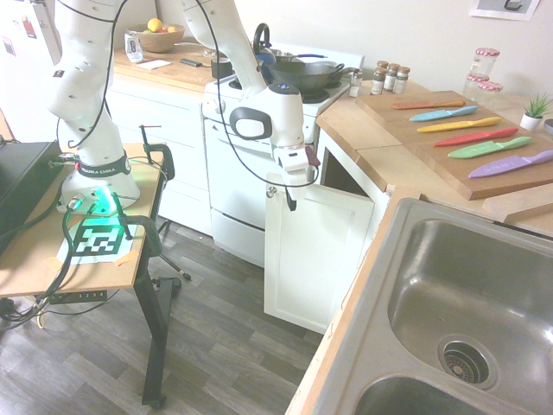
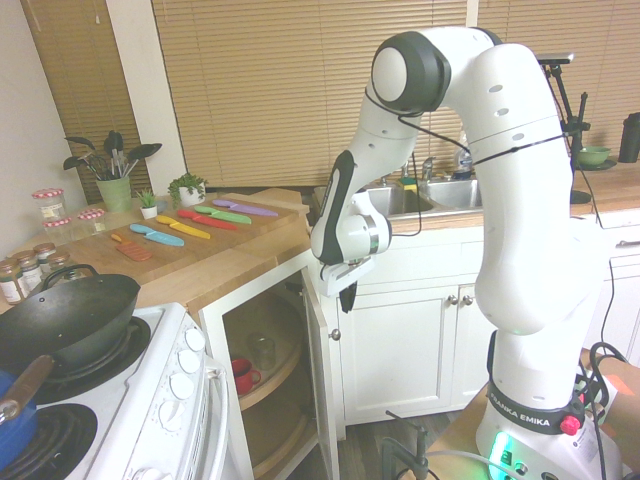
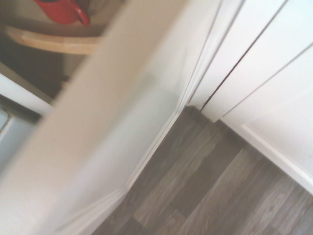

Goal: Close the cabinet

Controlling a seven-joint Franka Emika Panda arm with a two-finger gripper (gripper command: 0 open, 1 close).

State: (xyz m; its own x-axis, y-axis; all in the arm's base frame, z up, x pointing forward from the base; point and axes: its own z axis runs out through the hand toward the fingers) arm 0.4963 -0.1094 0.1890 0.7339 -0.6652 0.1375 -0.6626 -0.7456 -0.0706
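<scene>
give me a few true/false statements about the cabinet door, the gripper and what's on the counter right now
1. The cabinet door stands open. True.
2. The gripper clamps the door's round knob. False: it hangs at the door's top edge, and the knob is free beside it.
3. A red cup sits on a shelf inside the open cabinet. True.
4. The coloured knives lie in the sink. False: they lie in a row on the wooden cutting board on the countertop.
5. A dark wok sits on the stove. True.
</scene>
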